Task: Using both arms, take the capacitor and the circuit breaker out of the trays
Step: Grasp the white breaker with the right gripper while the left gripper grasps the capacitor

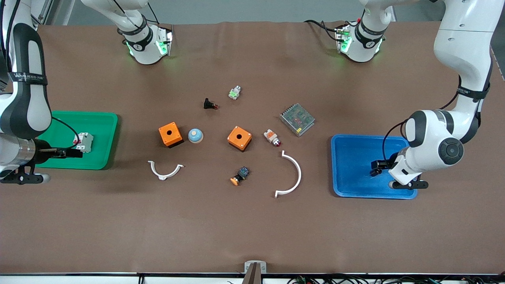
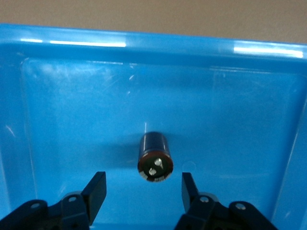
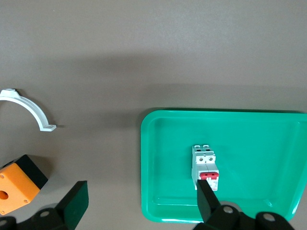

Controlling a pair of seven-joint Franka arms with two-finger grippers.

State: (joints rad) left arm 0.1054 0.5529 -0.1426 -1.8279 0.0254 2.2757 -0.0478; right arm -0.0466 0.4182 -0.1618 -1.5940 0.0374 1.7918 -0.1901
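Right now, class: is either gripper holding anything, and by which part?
Nothing is held. The left gripper is open above the capacitor standing in the blue tray; the right gripper is open, the breaker in the green tray.

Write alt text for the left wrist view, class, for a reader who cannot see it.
A small dark capacitor stands upright on the floor of a blue tray, its end with two metal terminals facing the camera. The left hand hangs over it with its two black fingers open, one on each side, not touching it. Brown table shows above the tray's rim.
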